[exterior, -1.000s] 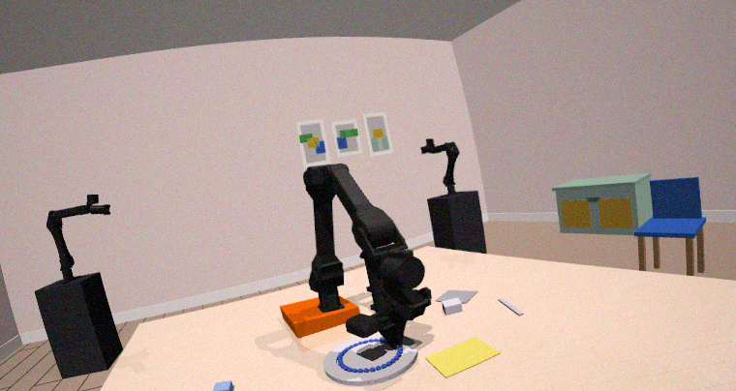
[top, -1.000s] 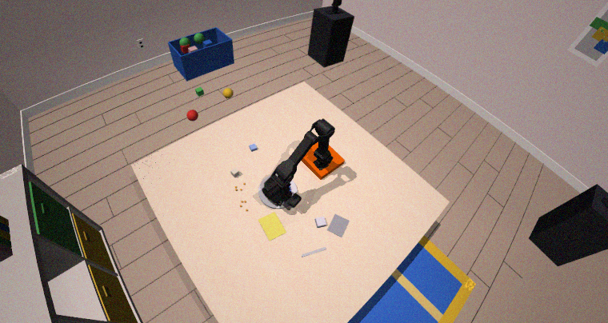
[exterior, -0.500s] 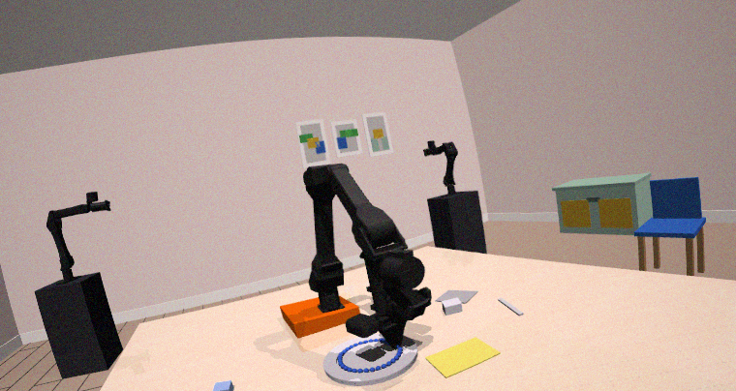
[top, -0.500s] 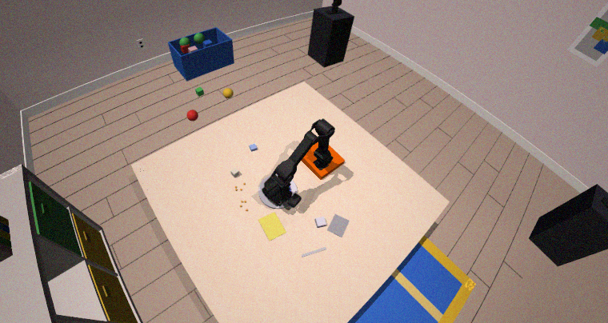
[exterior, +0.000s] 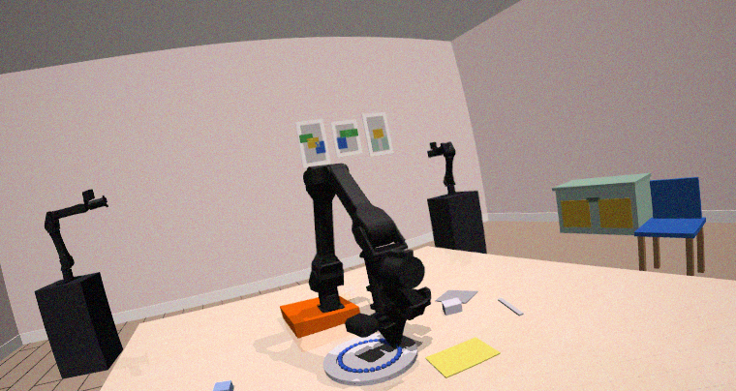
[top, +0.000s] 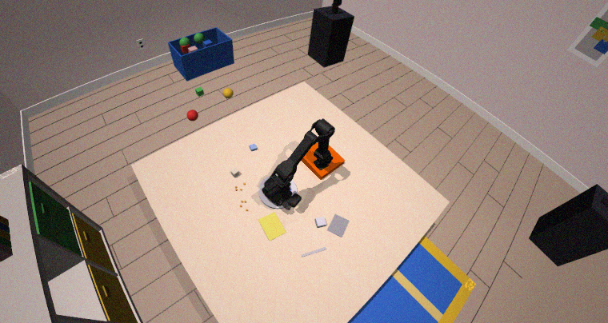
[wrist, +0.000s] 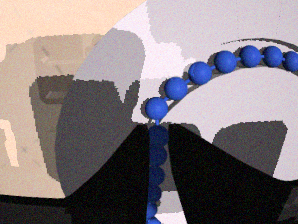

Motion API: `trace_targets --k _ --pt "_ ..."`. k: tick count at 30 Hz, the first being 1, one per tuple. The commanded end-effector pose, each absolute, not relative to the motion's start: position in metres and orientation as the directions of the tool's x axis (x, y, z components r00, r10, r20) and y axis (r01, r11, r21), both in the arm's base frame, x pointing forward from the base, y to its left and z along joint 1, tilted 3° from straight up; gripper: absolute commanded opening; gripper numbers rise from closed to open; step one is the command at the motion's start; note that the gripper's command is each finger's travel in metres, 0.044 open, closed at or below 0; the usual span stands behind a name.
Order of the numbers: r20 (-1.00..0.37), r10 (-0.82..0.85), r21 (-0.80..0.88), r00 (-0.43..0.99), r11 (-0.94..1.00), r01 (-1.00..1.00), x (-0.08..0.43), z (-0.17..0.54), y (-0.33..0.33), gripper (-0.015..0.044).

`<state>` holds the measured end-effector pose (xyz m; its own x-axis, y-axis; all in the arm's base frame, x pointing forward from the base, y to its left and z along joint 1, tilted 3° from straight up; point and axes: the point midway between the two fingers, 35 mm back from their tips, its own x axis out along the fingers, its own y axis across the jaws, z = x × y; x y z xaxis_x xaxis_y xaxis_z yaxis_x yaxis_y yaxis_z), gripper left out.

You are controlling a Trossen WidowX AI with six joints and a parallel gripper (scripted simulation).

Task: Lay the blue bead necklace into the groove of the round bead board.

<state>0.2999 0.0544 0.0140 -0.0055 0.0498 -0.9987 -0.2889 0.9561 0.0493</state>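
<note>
Necklace of round blue beads (exterior: pixel 366 370) (wrist: pixel 200 73), forming a ring on a pale gray round bead board (exterior: pixel 337 374) (wrist: pixel 235 22) (top: pixel 264 201). The board lies flat on a cream table top (top: pixel 204 253) (exterior: pixel 592 331) (wrist: pixel 30 20), beside the orange base (top: pixel 322 174) (exterior: pixel 303 325) of a black robot arm (top: pixel 299 153) (exterior: pixel 360 202). The arm arches over and points its gripper (exterior: pixel 395 345) (wrist: pixel 157 133) down at one side of the ring. In the wrist view, two dark fingers stand close together on either side of a short run of beads, closed on the necklace. Ahead of the fingertips the strand curves away to the right, next to a thin dark curved line that is probably part of the groove; some beads appear to sit off that line. From above, the arm hides most of the board. A yellow sheet (top: pixel 272 226) (exterior: pixel 462 356) lies near the board. The step in hand seems to be seating the strand, with this section gripped for adjusting. The next move likely calls for a small, level shift toward the groove, then lowering and letting go gently. Too strong a pull could drag neighboring beads out of line.
</note>
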Motion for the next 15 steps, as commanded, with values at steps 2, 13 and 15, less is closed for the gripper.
trace_targets --k 2,13,15 --pt "-0.999 0.051 0.050 -0.005 0.955 -0.291 0.3003 0.0189 0.0543 0.0000" --pt "-0.999 0.051 0.050 -0.005 0.955 -0.291 0.2991 0.0184 0.0613 0.0000" --pt "-0.999 0.051 0.050 -0.005 0.955 -0.291 0.2991 0.0158 0.0614 0.0000"
